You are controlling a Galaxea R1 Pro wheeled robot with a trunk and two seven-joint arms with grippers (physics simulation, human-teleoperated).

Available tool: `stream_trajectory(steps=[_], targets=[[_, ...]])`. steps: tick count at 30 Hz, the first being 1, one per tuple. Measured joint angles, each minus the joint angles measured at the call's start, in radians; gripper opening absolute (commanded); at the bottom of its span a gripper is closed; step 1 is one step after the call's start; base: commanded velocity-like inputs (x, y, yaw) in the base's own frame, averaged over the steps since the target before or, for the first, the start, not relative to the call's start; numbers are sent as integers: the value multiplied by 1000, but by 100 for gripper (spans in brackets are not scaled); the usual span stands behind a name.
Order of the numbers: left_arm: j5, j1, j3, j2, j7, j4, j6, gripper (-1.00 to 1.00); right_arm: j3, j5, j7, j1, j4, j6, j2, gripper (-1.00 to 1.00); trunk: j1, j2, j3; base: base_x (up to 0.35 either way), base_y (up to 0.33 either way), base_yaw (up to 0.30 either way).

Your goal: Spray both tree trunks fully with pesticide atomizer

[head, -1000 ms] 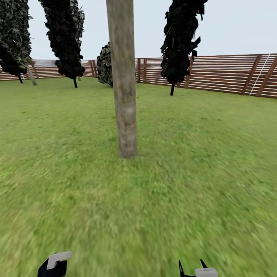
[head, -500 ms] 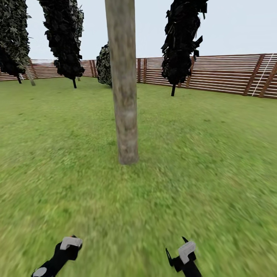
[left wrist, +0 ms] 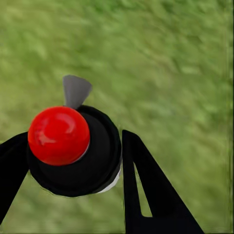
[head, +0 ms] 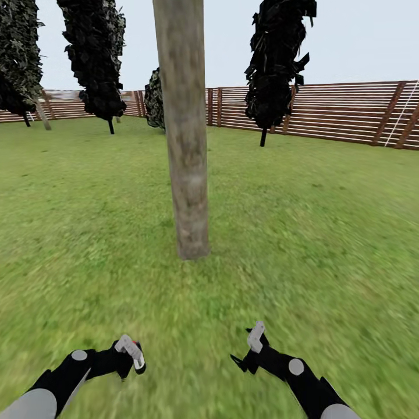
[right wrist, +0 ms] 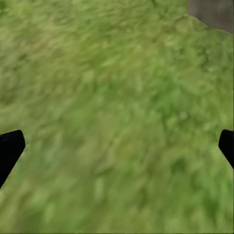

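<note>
So the robot's moving slowly forward on the lawn (head: 326, 233) facing one of the trees, and the tree trunk (head: 185, 134) stands dead centre ahead of it, mottled grey-brown and a bit wider at the base where it meets the grass. Both arms are low in the head view. The left gripper (head: 131, 354) has the pesticide atomizer (left wrist: 74, 150) clamped between its fingers, and the left wrist view gives a nice close look: round black bottle with a shiny red tip, black fingers hugging it on either side. From the head camera you just catch a speck of red at the white fingertip. The right gripper (head: 249, 348) is spread wide with nothing in it, its finger ends sitting at opposite edges of the right wrist view over plain grass. Behind the trunk there are a few dark cypress-like trees (head: 276, 64) and the slatted wooden fence (head: 349, 113) running along the back.
</note>
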Motion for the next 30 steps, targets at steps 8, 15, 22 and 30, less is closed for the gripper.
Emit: stream_trajectory(steps=[8,15,22,30], targets=[[-187,-73,1,6,-240,-24,45,-100,0,-6,329,-33,-178,161,1,100,0,0,0,339,0,0],[-214,-91,3,6,-370,-141,69,-100,0,-9,374,-36,-279,200,3,100,0,0,0,339,0,0],[-217,-84,0,0,-411,-191,101,-100,1,-9,383,-37,-288,200,6,100,0,0,0,288,0,0],[-219,-82,-4,-6,-408,-191,103,-100,31,-10,392,-37,-292,202,52,100,0,0,0,313,0,0]])
